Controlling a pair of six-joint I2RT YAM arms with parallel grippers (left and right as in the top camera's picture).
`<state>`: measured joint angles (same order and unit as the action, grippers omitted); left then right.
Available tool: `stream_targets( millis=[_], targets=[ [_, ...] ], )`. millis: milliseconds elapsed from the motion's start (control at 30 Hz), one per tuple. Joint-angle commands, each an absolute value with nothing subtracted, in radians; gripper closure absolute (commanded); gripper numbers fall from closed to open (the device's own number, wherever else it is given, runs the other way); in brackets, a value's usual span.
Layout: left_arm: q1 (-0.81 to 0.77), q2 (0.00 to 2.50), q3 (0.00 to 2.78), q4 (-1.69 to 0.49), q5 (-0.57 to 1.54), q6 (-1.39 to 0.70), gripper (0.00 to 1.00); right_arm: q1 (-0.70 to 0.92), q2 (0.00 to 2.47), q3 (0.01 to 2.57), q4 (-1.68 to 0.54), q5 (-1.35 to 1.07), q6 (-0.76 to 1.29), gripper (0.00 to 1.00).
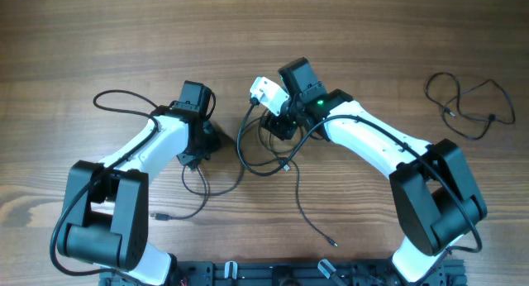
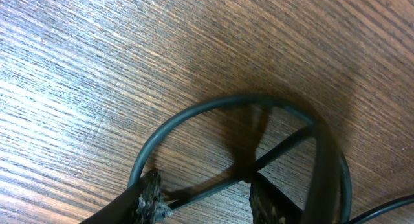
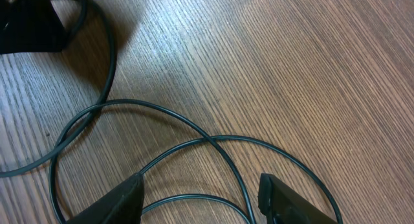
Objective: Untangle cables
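Though loosely looped rather than knotted, cables point(image 1: 263, 162) lie just left of the right gripper point(image 3: 202, 195), whose fingers stand parted, nothing grasped. Left gripper point(image 2: 207, 201), farther left: fingers parted, one cable crossing the gap. Lone cable point(image 1: 467, 104) well right.

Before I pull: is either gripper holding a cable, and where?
Neither. The left gripper and right gripper stand open; the cables only pass between the jaws, unclamped.

Robotics lab (two arms point(image 1: 364, 133) on wooden table point(image 1: 83, 38)).
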<state>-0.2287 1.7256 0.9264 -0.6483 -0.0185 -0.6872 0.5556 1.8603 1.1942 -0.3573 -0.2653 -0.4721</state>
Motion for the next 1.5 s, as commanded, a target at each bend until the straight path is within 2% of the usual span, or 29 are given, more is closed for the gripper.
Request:
stream_targets(
  millis=[0, 133, 233, 433, 633, 700, 733, 767, 800, 833, 933, 1067, 1167, 1300, 1467],
  targets=[
    [-0.22, 1.757, 0.894, -0.649, -0.042, -0.693, 0.53, 0.557, 1.866, 1.202, -0.359, -0.27, -0.497, 0.41],
    [-0.22, 1.757, 0.894, -0.649, -0.042, -0.693, 0.54, 0.557, 1.915, 1.202, -0.352, -0.27, -0.495, 0.41],
    [-0.22, 1.757, 0.894, -0.648, -0.042, -0.693, 0.54, 0.557, 1.949, 1.202, -0.344, -0.27, -0.498, 0.36],
    [-0.22, 1.757, 0.894, -0.648, -0.042, -0.693, 0.53, 0.557, 1.989, 1.202, -0.312, -0.27, -0.496, 0.36],
    [-0.22, 1.757, 0.894, -0.647, -0.042, -0.693, 0.53, 0.556, 2.013, 1.202, -0.307, -0.264, -0.494, 0.52],
    [-0.22, 1.757, 0.894, -0.648, -0.043, -0.692, 0.53, 0.556, 2.013, 1.202, -0.304, -0.259, -0.487, 0.65],
    [-0.22, 1.757, 0.894, -0.647, -0.042, -0.692, 0.53, 0.556, 2.013, 1.202, -0.303, -0.257, -0.487, 0.65],
    [-0.22, 1.757, 0.894, -0.647, -0.043, -0.692, 0.53, 0.556, 2.013, 1.202, -0.3, -0.237, -0.487, 0.64],
    [-0.22, 1.757, 0.894, -0.647, -0.043, -0.693, 0.53, 0.556, 2.013, 1.202, -0.3, -0.212, -0.486, 0.45],
    [-0.22, 1.757, 0.894, -0.647, -0.043, -0.693, 0.53, 0.556, 2.013, 1.202, -0.29, -0.179, -0.487, 0.41],
    [-0.22, 1.757, 0.894, -0.647, -0.043, -0.692, 0.53, 0.556, 2.013, 1.202, -0.276, -0.153, -0.486, 0.46],
    [-0.22, 1.757, 0.894, -0.647, -0.043, -0.693, 0.53, 0.556, 2.013, 1.202, -0.285, -0.158, -0.438, 0.57],
    [-0.22, 1.757, 0.894, -0.648, -0.042, -0.693, 0.53, 0.556, 2.013, 1.202, -0.311, -0.196, -0.437, 0.71],
    [-0.22, 1.757, 0.894, -0.648, -0.042, -0.693, 0.53, 0.556, 2.013, 1.202, -0.312, -0.195, -0.4, 0.96],
    [-0.22, 1.757, 0.894, -0.648, -0.042, -0.692, 0.5, 0.556, 2.007, 1.206, -0.308, -0.176, -0.147, 0.96]
  ],
)
